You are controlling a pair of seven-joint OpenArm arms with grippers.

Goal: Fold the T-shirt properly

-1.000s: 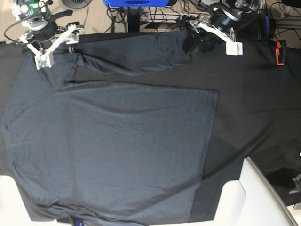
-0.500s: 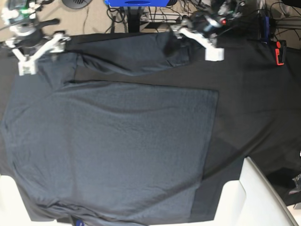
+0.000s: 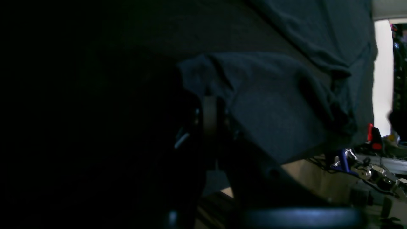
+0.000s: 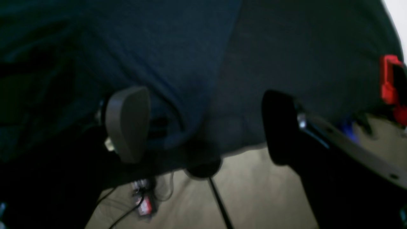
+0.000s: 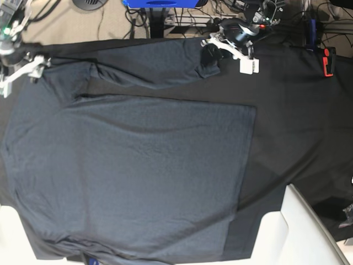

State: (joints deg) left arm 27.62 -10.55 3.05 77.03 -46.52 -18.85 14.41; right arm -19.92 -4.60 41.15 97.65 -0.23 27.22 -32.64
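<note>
No text, label, brand, number or sign is legible in any of the current views.
</note>
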